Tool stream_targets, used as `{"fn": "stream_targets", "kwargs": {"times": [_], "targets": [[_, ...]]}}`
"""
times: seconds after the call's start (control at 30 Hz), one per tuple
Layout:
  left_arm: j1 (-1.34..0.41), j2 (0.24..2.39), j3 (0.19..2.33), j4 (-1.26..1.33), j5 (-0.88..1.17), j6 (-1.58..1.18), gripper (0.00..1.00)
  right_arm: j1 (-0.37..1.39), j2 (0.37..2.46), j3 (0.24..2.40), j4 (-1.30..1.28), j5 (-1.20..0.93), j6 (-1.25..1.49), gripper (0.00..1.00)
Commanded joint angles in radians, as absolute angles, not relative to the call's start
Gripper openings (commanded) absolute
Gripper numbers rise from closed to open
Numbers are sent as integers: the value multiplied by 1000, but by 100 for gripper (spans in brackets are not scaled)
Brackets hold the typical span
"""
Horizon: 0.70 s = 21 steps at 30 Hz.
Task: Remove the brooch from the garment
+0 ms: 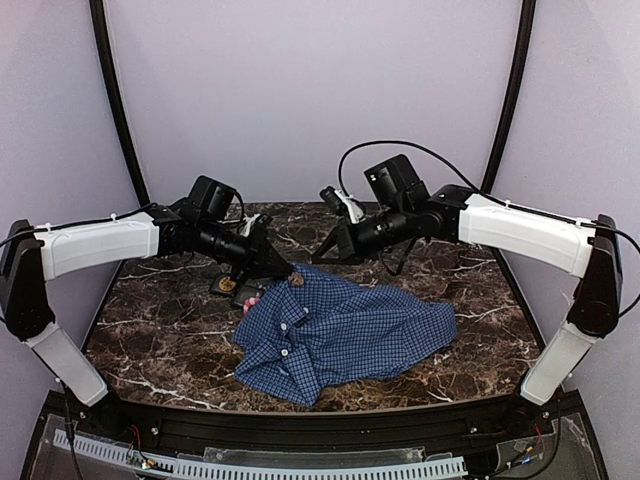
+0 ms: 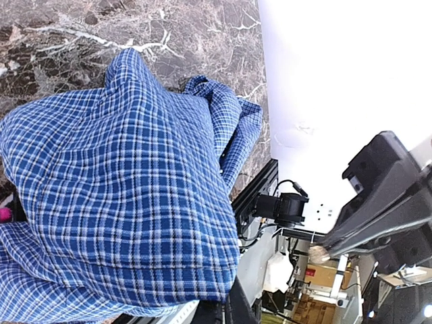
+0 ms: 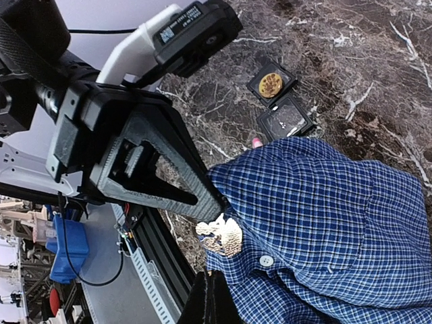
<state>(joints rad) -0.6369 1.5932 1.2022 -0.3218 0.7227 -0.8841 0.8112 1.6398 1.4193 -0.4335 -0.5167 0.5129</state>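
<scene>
The garment (image 1: pixel 340 335), a blue checked shirt with white buttons, lies crumpled mid-table. A gold brooch (image 3: pixel 221 235) is pinned at its far-left edge, beside a white button (image 3: pixel 266 260); from above the brooch (image 1: pixel 297 281) is a small speck. My left gripper (image 1: pixel 288 272) is shut on the shirt's edge right beside the brooch, and the cloth (image 2: pixel 121 189) rises like a tent before its camera. The right gripper (image 3: pixel 212 297) is shut with nothing in it, its tips a short way from the brooch, not touching it. From above, the right gripper (image 1: pixel 320 257) hangs just behind the shirt.
A black tray (image 3: pixel 287 118) lies left of the shirt, one slot holding a round gold piece (image 3: pixel 271 84). A small pink thing (image 3: pixel 256 142) peeks out at the shirt's edge. The two arms meet closely over the shirt's far-left corner. Walls enclose the marble table (image 1: pixel 180 345).
</scene>
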Motion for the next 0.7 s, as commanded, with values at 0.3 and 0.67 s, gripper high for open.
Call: {"fn": "stream_targets", "kwargs": {"times": [0.3, 0.67], "targets": [[-632, 1615, 1196, -281, 742, -936, 1, 892, 1741, 1564, -572, -384, 444, 0], [-631, 1617, 1177, -238, 751, -969, 1, 908, 1760, 1581, -599, -362, 431, 0]]}}
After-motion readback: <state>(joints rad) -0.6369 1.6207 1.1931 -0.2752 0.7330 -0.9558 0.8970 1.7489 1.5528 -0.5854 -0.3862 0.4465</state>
